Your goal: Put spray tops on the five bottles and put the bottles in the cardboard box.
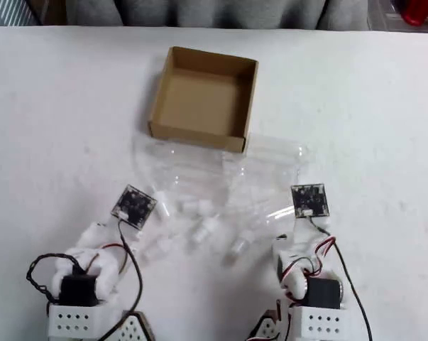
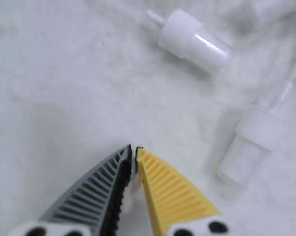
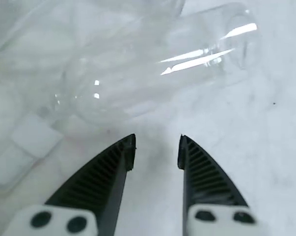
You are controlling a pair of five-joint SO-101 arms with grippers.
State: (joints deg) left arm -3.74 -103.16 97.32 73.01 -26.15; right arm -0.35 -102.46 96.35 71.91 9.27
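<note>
Left pincer (image 2: 134,153) closed, two spray tops (image 2: 194,39) just ahead on the table (image 2: 49,73), right pincer (image 3: 155,147) open, clear bottles (image 3: 152,64) lying just beyond its tips, cardboard box (image 1: 203,99) farther past them.

**No legible writing**

Nothing can be read anywhere on the table. The cardboard box (image 1: 196,136) at the far centre has plain brown walls. The clear bottles (image 3: 152,64) and white spray tops (image 2: 194,39) bear no readable label. The near-left circuit board (image 1: 133,206) and near-right circuit board (image 1: 309,200) carry pale specks too small to make out.
</note>
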